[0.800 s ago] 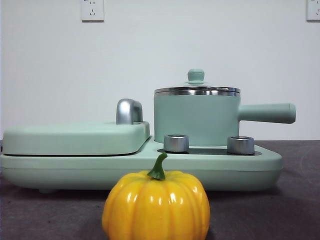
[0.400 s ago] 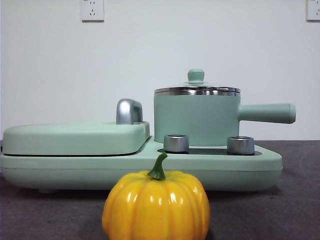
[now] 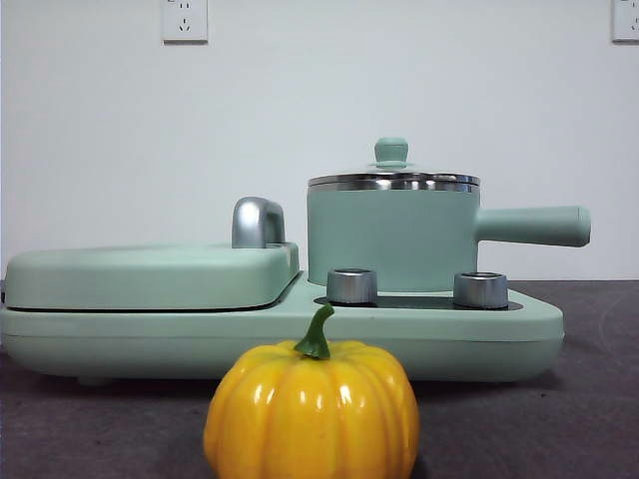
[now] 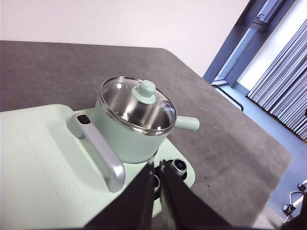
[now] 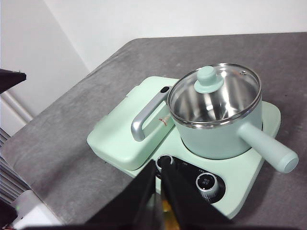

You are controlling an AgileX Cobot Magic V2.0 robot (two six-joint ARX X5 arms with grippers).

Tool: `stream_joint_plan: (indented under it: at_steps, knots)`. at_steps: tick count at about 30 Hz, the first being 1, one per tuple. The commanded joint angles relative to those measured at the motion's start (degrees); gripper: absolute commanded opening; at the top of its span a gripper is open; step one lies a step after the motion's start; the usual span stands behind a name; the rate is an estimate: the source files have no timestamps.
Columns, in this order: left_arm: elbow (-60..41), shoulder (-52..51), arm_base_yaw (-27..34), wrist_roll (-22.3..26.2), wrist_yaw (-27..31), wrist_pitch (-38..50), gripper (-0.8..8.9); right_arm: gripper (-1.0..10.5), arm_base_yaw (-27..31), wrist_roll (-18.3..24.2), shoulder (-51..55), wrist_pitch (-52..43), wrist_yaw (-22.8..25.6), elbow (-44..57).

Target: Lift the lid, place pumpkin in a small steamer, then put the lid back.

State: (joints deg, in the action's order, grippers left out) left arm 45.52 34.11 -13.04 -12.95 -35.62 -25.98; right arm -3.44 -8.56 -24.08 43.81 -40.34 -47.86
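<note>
The glass lid point(image 3: 393, 181) with its mint-green knob point(image 3: 390, 152) sits on the small steamer point(image 3: 391, 239), a mint-green pot with a long side handle point(image 3: 534, 226), on the right of the cooker base. The lid point(image 4: 136, 105) and steamer point(image 4: 129, 136) also show in the left wrist view, and the lid point(image 5: 214, 94) and steamer point(image 5: 225, 139) in the right wrist view. The yellow-orange pumpkin point(image 3: 312, 409) stands on the table in front of the cooker. My left gripper point(image 4: 156, 167) and right gripper point(image 5: 159, 165) are shut and empty, high above the cooker. Neither shows in the front view.
The wide mint-green cooker base point(image 3: 250, 329) carries two silver knobs point(image 3: 351, 285) and a flat mint-green cover point(image 3: 150, 274) with a chrome handle point(image 3: 257, 223) on its left half. The dark grey table point(image 3: 559, 419) spreads around it.
</note>
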Motion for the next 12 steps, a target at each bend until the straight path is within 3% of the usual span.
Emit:
stream_joint_plan:
  at_steps: [1, 4, 8, 12]
  knots:
    - [0.9, 0.2, -0.2, 1.0, -0.4, 0.7, 0.36, 0.2, -0.2, 1.1, -0.2, -0.9, -0.1, -0.8]
    - [0.9, 0.4, -0.2, 0.9, -0.4, 0.6, 1.88, 0.2, -0.2, 1.1, -0.2, -0.9, -0.1, -0.8]
    - [0.9, 0.4, -0.2, 0.9, -0.4, 0.2, 4.5, 2.4, -0.2, 1.1, -0.2, -0.9, 0.1, -0.8]
    - [0.9, 0.4, -0.2, 0.7, -0.3, 0.3, 4.74, 4.7, -0.2, 1.1, -0.2, -0.9, 0.3, -0.8]
